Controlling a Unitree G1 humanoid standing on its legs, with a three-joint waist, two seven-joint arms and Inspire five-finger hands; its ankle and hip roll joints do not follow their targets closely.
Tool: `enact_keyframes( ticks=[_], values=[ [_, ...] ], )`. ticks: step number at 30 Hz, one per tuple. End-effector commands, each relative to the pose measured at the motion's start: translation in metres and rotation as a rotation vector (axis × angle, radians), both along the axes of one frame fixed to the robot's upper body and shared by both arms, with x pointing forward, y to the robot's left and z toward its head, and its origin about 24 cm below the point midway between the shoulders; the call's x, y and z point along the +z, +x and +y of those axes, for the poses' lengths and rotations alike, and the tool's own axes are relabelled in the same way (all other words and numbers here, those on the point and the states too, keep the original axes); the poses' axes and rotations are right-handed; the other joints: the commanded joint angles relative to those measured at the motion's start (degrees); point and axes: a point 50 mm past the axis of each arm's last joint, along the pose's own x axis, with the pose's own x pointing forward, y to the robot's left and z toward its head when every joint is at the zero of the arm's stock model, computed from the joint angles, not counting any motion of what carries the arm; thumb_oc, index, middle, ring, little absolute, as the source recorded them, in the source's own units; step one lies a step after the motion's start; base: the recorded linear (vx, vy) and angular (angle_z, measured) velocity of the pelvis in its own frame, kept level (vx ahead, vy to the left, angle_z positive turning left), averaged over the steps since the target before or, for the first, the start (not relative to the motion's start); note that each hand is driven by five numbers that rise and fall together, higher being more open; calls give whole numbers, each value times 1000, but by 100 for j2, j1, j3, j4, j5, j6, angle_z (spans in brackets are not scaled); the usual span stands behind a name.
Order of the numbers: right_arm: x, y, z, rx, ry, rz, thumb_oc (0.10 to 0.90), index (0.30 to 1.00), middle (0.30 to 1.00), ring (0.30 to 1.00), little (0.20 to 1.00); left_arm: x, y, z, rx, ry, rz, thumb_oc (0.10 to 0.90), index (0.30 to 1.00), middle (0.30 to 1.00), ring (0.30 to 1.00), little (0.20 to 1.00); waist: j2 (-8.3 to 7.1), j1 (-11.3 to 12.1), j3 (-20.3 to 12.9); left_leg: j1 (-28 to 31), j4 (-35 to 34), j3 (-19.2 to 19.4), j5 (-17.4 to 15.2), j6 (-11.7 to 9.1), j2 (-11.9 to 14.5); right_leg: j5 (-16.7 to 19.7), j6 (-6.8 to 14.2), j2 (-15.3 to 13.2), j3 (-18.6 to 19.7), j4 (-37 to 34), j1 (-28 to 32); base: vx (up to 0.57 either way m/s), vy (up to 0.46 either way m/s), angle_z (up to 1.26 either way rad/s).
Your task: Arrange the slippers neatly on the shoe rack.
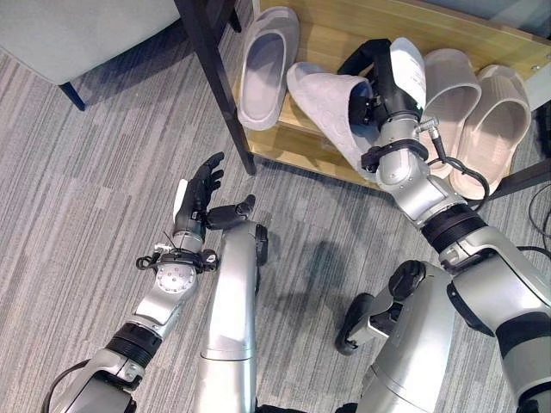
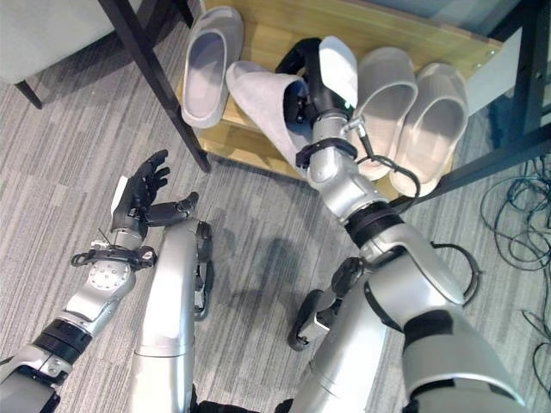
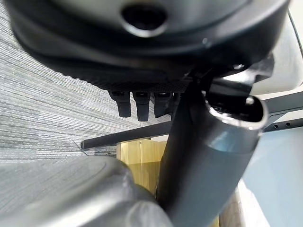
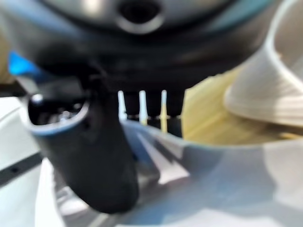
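On the shoe rack (image 1: 344, 39), right hand (image 1: 392, 82) fingers are curled round a grey slipper (image 1: 331, 107), held tilted with its sole up, beside its upright mate (image 1: 265, 64). The beige pair (image 1: 478, 112) already sits neatly further along the rack, so only this slipper needs seating. Left hand (image 1: 200, 194) hangs open over the carpet (image 1: 95, 189), off the rack.

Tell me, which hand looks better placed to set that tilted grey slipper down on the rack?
The right hand: it already grips the tilted grey slipper over the shoe rack. The left hand hangs open above the carpet, away from the shelf.
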Motion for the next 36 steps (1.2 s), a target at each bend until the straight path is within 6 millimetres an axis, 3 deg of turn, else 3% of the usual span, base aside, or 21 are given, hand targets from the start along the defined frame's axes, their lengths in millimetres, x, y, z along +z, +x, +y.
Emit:
enact_keyframes(
  ticks=[1, 8, 16, 20, 21, 24, 27, 28, 29, 31, 32, 33, 36],
  values=[
    [92, -18, 19, 75, 101, -323, 400, 300, 300, 300, 300, -49, -23, -26, -95, 56, 160, 800, 900, 900, 900, 900, -100, 415, -215, -179, 259, 464, -692, 59, 301, 126, -704, 161, 24, 147, -119, -2, 2, 3],
    [100, -17, 19, 51, 125, -340, 400, 300, 300, 300, 300, -46, -19, -42, -139, 46, 142, 800, 900, 900, 900, 900, -121, 489, -215, -179, 184, 470, -692, 29, 286, 108, -725, 63, -4, 149, -118, 7, -5, 5],
    [100, -8, 40, 33, 133, -295, 400, 300, 300, 300, 300, -40, -14, -54, -160, 45, 117, 800, 900, 900, 900, 900, -105, 537, -215, -179, 153, 489, -715, -28, 321, 40, -742, 2, -43, 249, -118, 1, 1, 1],
    [103, -7, 37, -10, 109, -305, 400, 300, 300, 300, 300, -38, -13, -58, -174, 45, 110, 800, 900, 900, 900, 900, -116, 531, -215, -179, 157, 473, -707, -46, 329, -24, -773, -28, -50, 307, -117, 5, -17, 7],
    [102, -7, 36, -18, 103, -304, 471, 406, 406, 406, 406, -38, -13, -59, -176, 45, 108, 800, 900, 900, 900, 900, -116, 524, -215, -179, 153, 483, -700, -44, 331, -33, -780, -43, -50, 315, -118, -4, -19, 4],
    [100, -7, 35, -25, 87, -308, 447, 371, 371, 371, 371, -36, -13, -57, -172, 44, 102, 800, 900, 900, 900, 900, -143, 505, -215, -179, 156, 468, -714, -66, 347, -65, -789, -21, -45, 340, -118, 1, -14, 1],
    [96, -6, 34, -28, 85, -297, 463, 394, 394, 394, 394, -37, -14, -53, -164, 44, 106, 800, 900, 900, 900, 900, -147, 494, -215, -179, 172, 454, -714, -59, 344, -72, -793, -6, -47, 354, -118, 1, -10, 1],
    [91, -5, 31, -34, 79, -285, 510, 465, 465, 465, 465, -38, -16, -47, -155, 50, 110, 800, 900, 900, 900, 900, -139, 485, -215, -179, 213, 424, -715, -63, 337, -87, -790, 34, -48, 380, -119, 0, 0, 0],
    [91, -5, 31, -34, 79, -285, 510, 465, 465, 465, 465, -38, -16, -47, -156, 50, 110, 800, 900, 900, 900, 900, -139, 484, -215, -179, 212, 425, -714, -58, 335, -89, -796, 27, -50, 380, -119, -4, -59, 0],
    [91, -5, 25, -51, 89, -279, 595, 592, 592, 592, 592, -39, -18, -43, -147, 54, 115, 800, 900, 900, 900, 900, -116, 467, -215, -179, 242, 385, -679, -66, 337, -90, -796, 38, -72, 389, -119, -7, -42, 2],
    [91, -5, 25, -51, 89, -279, 595, 592, 592, 592, 592, -39, -18, -43, -147, 54, 115, 800, 900, 900, 900, 900, -117, 470, -215, -179, 245, 381, -681, -71, 339, -89, -790, 44, -71, 389, -119, 0, 0, 0],
    [91, -4, 20, -65, 98, -273, 678, 716, 716, 716, 716, -39, -18, -42, -148, 57, 113, 800, 900, 900, 900, 900, -102, 452, -215, -179, 260, 368, -669, -72, 337, -96, -793, 21, -82, 390, -119, 0, 0, 0],
    [91, -4, 17, -71, 98, -271, 703, 754, 754, 754, 754, -40, -19, -40, -146, 58, 120, 800, 900, 900, 900, 900, -98, 439, -215, -179, 288, 340, -665, -74, 333, -88, -786, 16, -91, 401, -119, 0, 0, 0]
  ],
)
